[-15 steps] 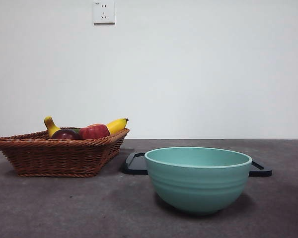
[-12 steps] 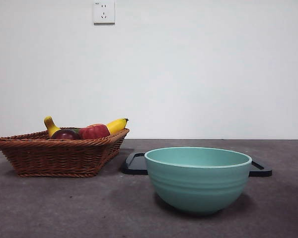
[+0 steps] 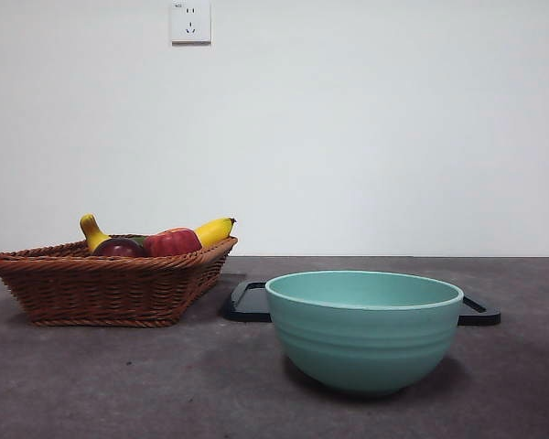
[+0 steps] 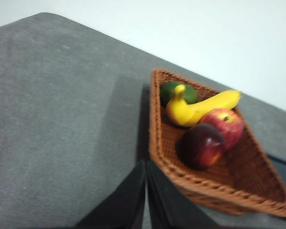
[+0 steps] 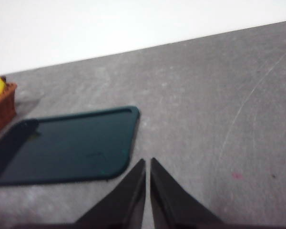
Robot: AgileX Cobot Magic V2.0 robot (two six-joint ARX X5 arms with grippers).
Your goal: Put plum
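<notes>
Wicker basket [image 3: 101, 291]; teal bowl [image 3: 364, 329]; dark tray [image 5: 66, 145]

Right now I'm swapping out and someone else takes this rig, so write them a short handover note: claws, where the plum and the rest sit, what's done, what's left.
Left claw: shut, empty, hanging above the table just outside the basket.
Right claw: shut, empty, over bare table near the dark tray.
Plum: in the wicker basket, touching the red apple, next to the banana; a green fruit lies behind the banana.
Teal bowl: in front of the tray; the front view does not show its inside.
Done: nothing; plum not grasped.
Left: pick the plum and place it, probably with the left claw, which is nearer.
</notes>
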